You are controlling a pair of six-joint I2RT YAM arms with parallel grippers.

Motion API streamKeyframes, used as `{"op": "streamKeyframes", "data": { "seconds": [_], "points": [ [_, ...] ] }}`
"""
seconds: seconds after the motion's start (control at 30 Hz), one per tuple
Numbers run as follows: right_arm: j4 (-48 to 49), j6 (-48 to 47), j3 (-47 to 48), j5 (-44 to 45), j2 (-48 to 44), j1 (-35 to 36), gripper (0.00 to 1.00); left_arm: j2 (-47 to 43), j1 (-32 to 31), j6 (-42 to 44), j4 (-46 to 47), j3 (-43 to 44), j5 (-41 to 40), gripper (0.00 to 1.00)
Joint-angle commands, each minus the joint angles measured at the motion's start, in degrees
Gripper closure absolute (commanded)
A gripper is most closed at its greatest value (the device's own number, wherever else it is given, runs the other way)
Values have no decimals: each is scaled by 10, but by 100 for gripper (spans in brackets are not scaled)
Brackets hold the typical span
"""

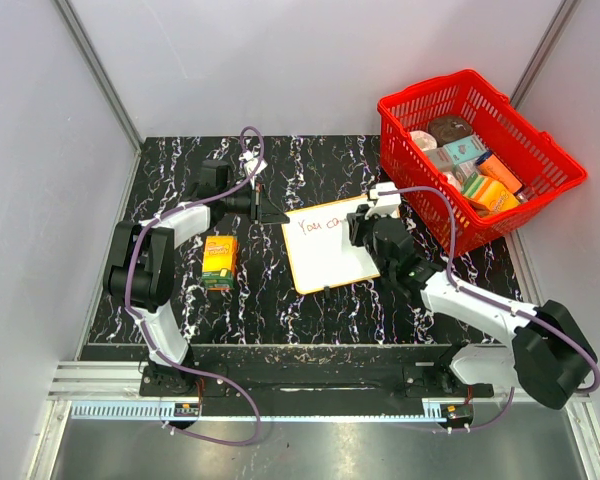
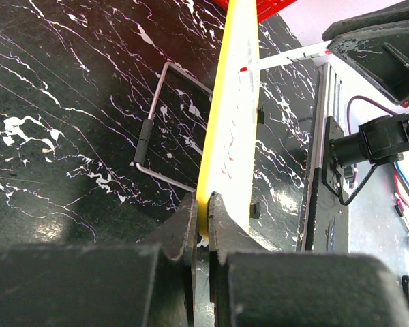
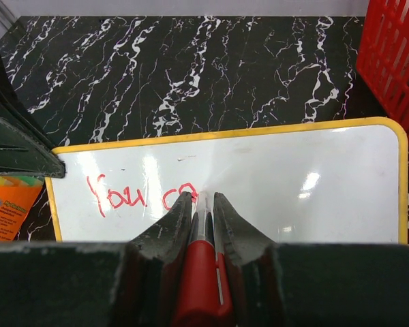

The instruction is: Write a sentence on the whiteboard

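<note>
marker (image 3: 199, 279) on whiteboard (image 3: 313, 184), wrist-view only

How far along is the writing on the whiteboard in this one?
Done: of the sentence, only "You" and "ca" stand in red on the whiteboard. In hand: the right gripper holds a red marker with its tip at a half-formed second word, "ca", and the left gripper clamps the board's yellow edge. Left: the other words; most of the board is blank.

whiteboard (image 3: 293, 184) near edge behind right tool (image 3: 202, 197); basket (image 3: 395, 54) cut off
</note>
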Motion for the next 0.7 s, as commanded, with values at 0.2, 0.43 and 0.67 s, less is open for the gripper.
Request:
{"op": "streamKeyframes", "data": {
  "seconds": [0.2, 0.43, 0.67],
  "points": [
    [47, 1, 19, 29, 7, -6, 100, -14, -19, 63, -20, -2, -11, 100],
    [44, 1, 26, 26, 16, -7, 100, -14, -19, 63, -19, -2, -11, 100],
    [30, 5, 21, 19, 11, -8, 100, -14, -20, 64, -19, -2, -11, 100]
  ]
}}
